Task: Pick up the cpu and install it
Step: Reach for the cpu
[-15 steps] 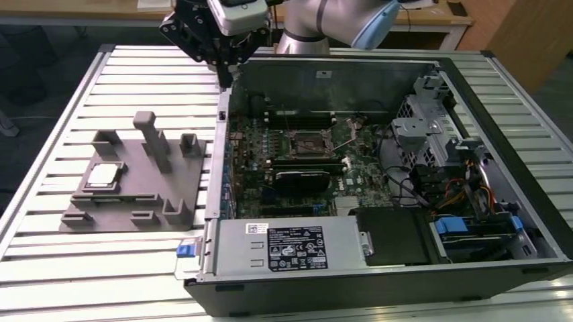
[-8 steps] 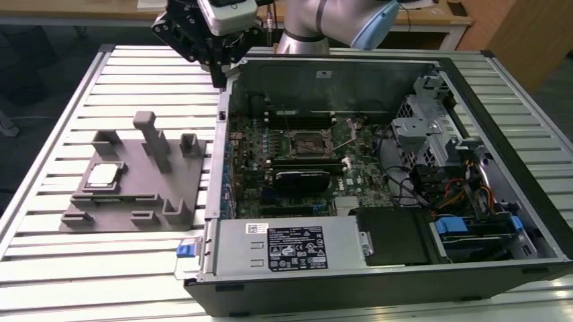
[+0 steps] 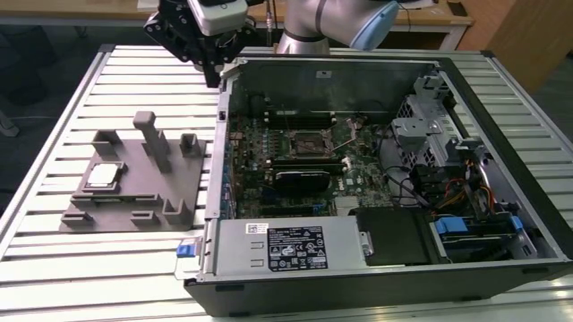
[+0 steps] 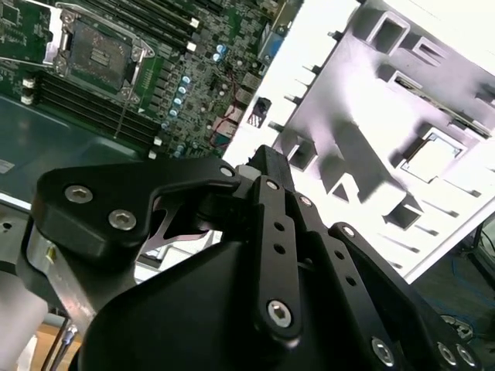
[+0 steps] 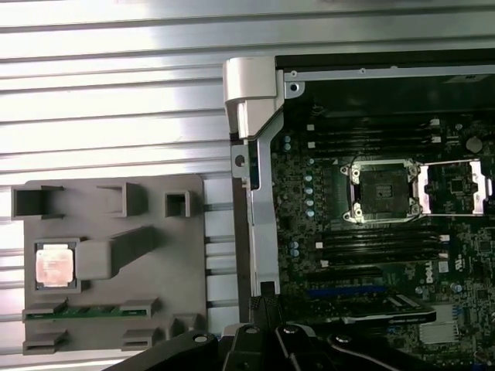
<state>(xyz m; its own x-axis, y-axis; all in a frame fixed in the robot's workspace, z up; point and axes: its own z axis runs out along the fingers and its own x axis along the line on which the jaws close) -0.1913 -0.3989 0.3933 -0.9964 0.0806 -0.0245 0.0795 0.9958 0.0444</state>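
Exterior view puts your gripper (image 3: 215, 79) above the far corner of the open computer case (image 3: 376, 288); its jaws are shut. The cpu (image 3: 101, 176) lies flat in a recess of the grey holder (image 3: 134, 208) on the bench (image 3: 54, 268), well apart from the jaws, toward that view's left and nearer the camera. It is square, so it has no long axis.

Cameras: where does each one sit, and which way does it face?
Exterior view: off the arm, looking down on the cpu in its grey fixture and the computer case; arm and end effector show.
First wrist view: on the arm, facing down at fixture and socket; end effector's edge shows.
Second wrist view: on the arm, looking along the end effector.
Both wrist views share cpu and socket.
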